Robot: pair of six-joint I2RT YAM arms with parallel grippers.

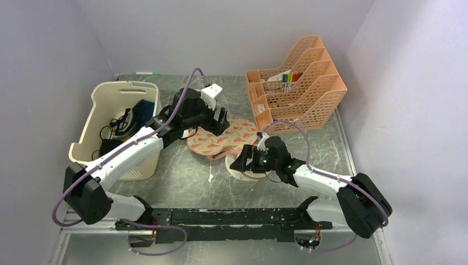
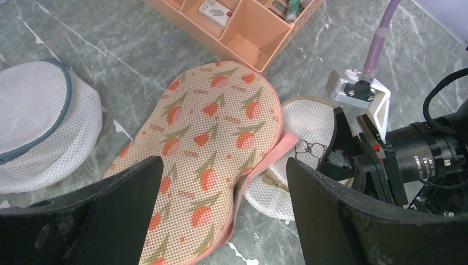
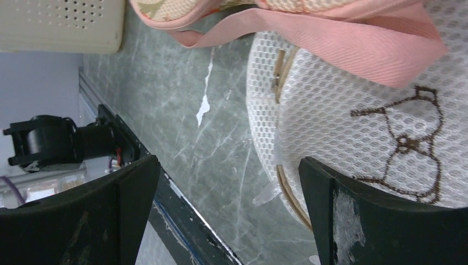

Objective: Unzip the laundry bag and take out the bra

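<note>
The laundry bag (image 1: 223,138) lies flat mid-table, peach with a red floral print, and appears shut. It fills the middle of the left wrist view (image 2: 209,138), where its pink loop (image 2: 265,160) trails over a white disc. My left gripper (image 1: 221,122) is open well above the bag's far lobe, its jaws (image 2: 223,210) wide apart and empty. My right gripper (image 1: 243,161) is open and empty, low at the disc's near-left edge (image 3: 229,204). The pink loop (image 3: 342,38) shows above it. The bra is hidden.
A round white mesh disc with an eyeglasses drawing (image 3: 375,121) lies under the bag's near edge (image 1: 245,170). A cream slotted basket (image 1: 118,127) with dark clothes stands left. An orange desk organiser (image 1: 298,88) stands back right. Another white mesh pouch (image 2: 38,127) lies beside the bag.
</note>
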